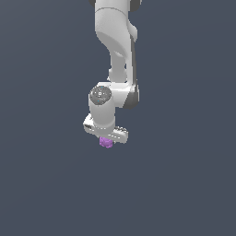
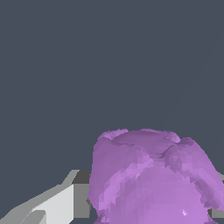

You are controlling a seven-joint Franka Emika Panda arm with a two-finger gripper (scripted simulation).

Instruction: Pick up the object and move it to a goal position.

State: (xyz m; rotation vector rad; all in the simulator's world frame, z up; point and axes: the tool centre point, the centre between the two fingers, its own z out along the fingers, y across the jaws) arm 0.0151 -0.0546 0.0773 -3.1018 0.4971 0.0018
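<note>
One lump (image 2: 151, 177) sits under the gripper (image 1: 107, 139) — whether the fingers (image 2: 50, 205) clamp it cannot be told. Confirm a firm hold — then travel slowly.

We see only a flat, dark slate-blue backdrop (image 1: 41, 184) filling both views, evenly lit and without texture. We cannot tell floor from wall; no seam, edge or shadow divides it.
</note>
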